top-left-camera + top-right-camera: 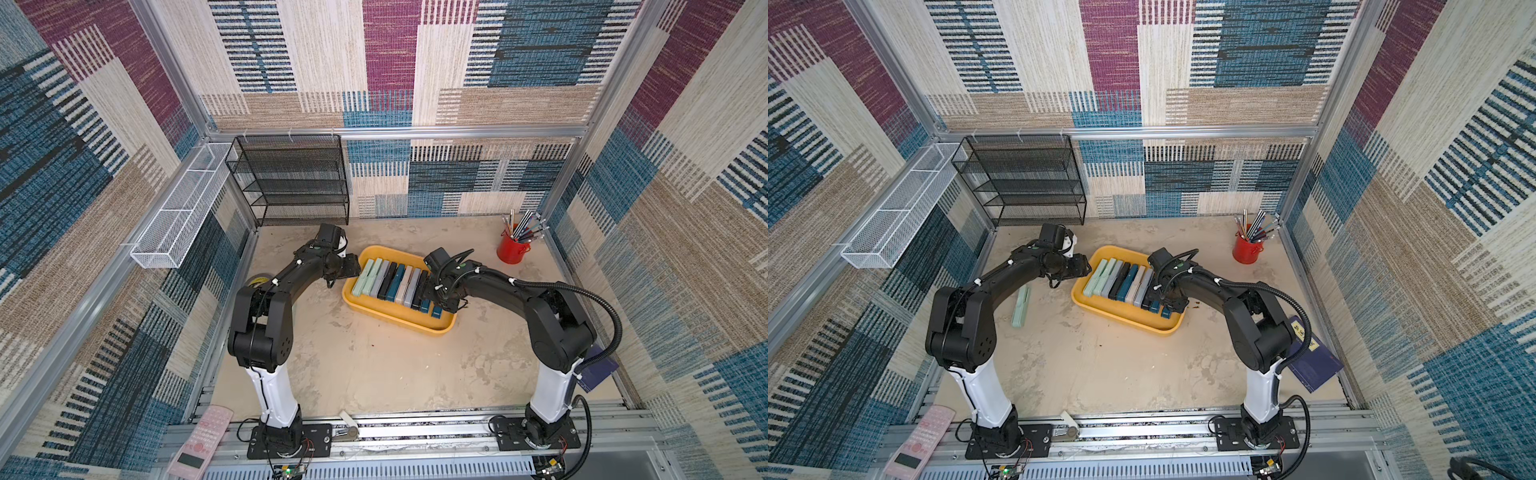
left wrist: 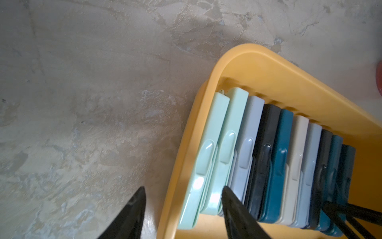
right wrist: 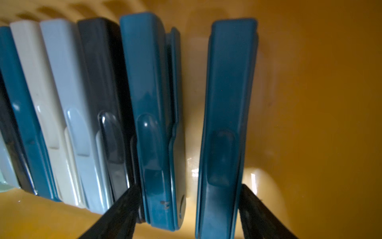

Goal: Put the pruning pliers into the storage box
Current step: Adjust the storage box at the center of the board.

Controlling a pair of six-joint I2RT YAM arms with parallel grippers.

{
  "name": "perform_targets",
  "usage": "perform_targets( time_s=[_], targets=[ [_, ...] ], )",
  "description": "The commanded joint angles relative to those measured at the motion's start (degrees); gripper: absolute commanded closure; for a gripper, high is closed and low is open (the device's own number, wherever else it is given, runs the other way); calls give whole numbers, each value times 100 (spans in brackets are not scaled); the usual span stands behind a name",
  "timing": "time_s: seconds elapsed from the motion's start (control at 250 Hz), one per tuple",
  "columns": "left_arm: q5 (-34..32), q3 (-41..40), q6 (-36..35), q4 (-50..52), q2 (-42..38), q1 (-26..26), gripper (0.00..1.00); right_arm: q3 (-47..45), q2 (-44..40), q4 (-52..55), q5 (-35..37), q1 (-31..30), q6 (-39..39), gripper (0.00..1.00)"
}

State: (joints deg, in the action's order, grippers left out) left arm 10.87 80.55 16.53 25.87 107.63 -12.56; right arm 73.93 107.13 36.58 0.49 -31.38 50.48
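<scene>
The yellow storage box (image 1: 399,322) (image 1: 1125,319) sits mid-table. Inside it, several pruning pliers (image 1: 386,282) (image 1: 1119,279) stand on edge in a row, pale green through grey, black, cream and teal. My left gripper (image 1: 353,270) (image 2: 183,187) is open at the row's pale green end, one finger outside the box rim (image 2: 173,186) and the other by the second pale green pliers (image 2: 225,149). My right gripper (image 1: 434,300) (image 3: 189,186) is open at the other end, straddling two teal pliers (image 3: 225,103) with a gap between them. One more pale green pliers (image 1: 1020,307) lies on the table beside my left arm.
A black mesh rack (image 1: 291,183) stands at the back left, with a white wire basket (image 1: 178,216) on the left wall. A red cup of pens (image 1: 513,248) is at the back right. A dark blue book (image 1: 1312,359) lies by the right arm's base.
</scene>
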Motion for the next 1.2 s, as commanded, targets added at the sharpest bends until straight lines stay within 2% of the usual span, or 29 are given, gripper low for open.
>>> perform_targets(
  time_s=[0.0,0.332,0.508,0.844,1.064,1.196],
  targets=[
    [55,-14,-131,-39,-63,4,40,-71,-99,-171,-122,15,44,24],
    [125,-8,-109,-52,-44,-1,40,-56,-161,-742,-232,10,-287,25],
    [152,-6,-94,-14,-17,-1,43,-55,-150,-877,-322,12,-372,25],
    [189,43,-264,134,-193,-1,46,262,-475,-283,691,137,-901,26],
    [-455,-45,-520,611,-601,42,46,111,-972,-666,982,575,-1308,27],
    [-1110,-537,-483,633,-1122,261,50,-102,-1343,-1265,964,862,-1704,28]
  ],
)
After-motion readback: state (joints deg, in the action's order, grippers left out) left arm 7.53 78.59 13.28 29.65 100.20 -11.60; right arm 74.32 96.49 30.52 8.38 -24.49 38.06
